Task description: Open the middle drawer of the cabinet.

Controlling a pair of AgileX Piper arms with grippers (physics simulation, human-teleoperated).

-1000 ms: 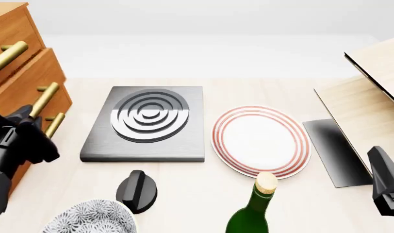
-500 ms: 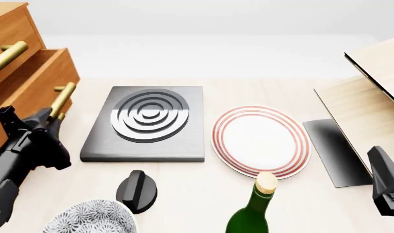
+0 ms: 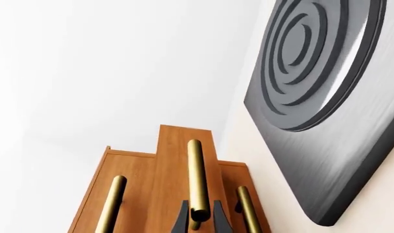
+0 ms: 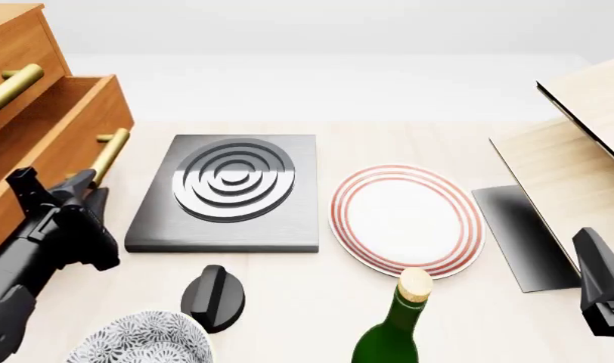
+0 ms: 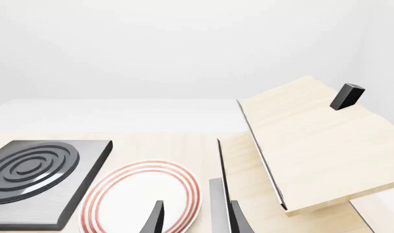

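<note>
So far left you've got the cabinet (image 4: 14, 45), orange-brown wood, brass bar handles. The middle drawer (image 4: 60, 132) is sticking out past the drawer above it, so it's clearly partway open, and you can see down into the open top of it a bit. The left gripper (image 4: 85, 189) is right at the near end of the middle drawer's handle (image 4: 110, 155). In the left wrist view it's obvious: the fingers (image 3: 218, 218) are closed in on either side of that middle brass bar (image 3: 197, 179), pinching the end of it, with the other two handles flanking it.

Next over is the dark metal hob plate (image 4: 229, 189) with the concentric rings, lying flat on the table (image 4: 286, 302). In front of it there's a black knob thing (image 4: 214, 297) and a patterned bowl (image 4: 141, 340) at the bottom edge. Then the white plate with red rings (image 4: 406, 219), and the green bottle with a cork (image 4: 396, 325) just in front of that.

Far right is the pale wood box (image 4: 569, 159) with a dark panel (image 4: 519, 234). The right gripper (image 5: 193, 218) is parked low down at the right, fingers spread apart with nothing between them, hovering near the plate's edge.
</note>
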